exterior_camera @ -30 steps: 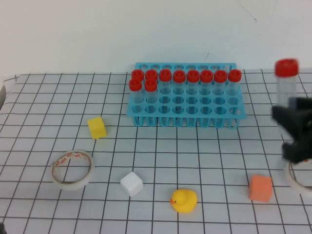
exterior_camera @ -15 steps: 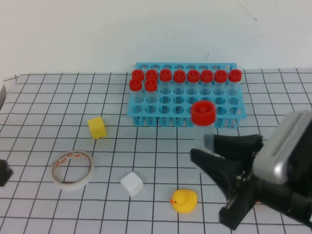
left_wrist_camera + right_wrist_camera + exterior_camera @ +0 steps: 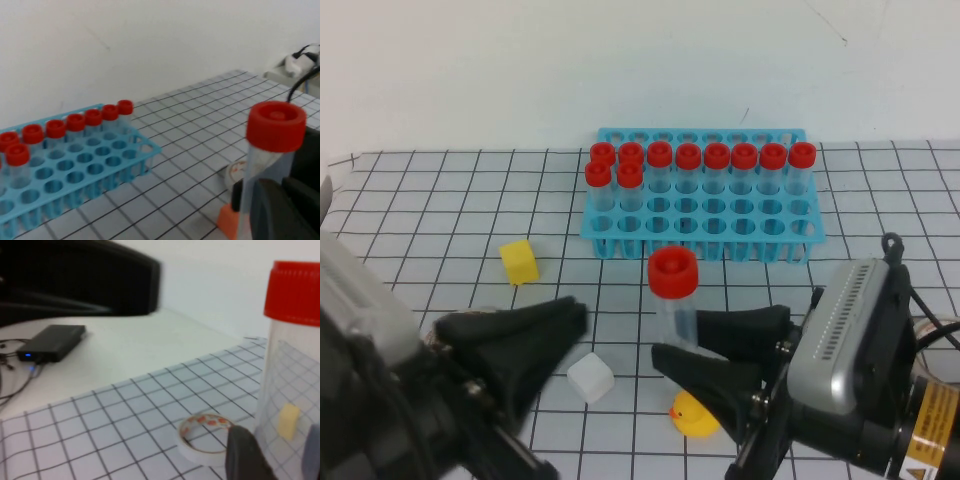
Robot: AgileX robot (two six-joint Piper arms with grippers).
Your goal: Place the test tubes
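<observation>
A clear test tube with a red cap point(image 3: 673, 290) is held upright above the table's front middle, with my right gripper point(image 3: 676, 340) shut on its lower body from the right. The same tube point(image 3: 292, 365) fills the right wrist view between the dark fingers point(image 3: 242, 455). My left gripper point(image 3: 570, 318) reaches in from the front left, shut and holding nothing, its tip a short gap left of the tube. In the left wrist view the tube point(image 3: 272, 145) stands just past that gripper. The blue rack point(image 3: 705, 215) behind holds several red-capped tubes point(image 3: 716, 160) in its back row.
A yellow cube point(image 3: 518, 262) lies left of the rack. A white cube point(image 3: 590, 378) and a yellow duck point(image 3: 695, 415) sit near the front, partly under the grippers. A tape roll point(image 3: 202, 437) lies on the grid. An orange cube point(image 3: 229, 222) lies beside another tape roll point(image 3: 237, 172).
My right gripper has carried the tube from the far right to the front middle. The left arm has risen into view from the front left, covering the tape roll there.
</observation>
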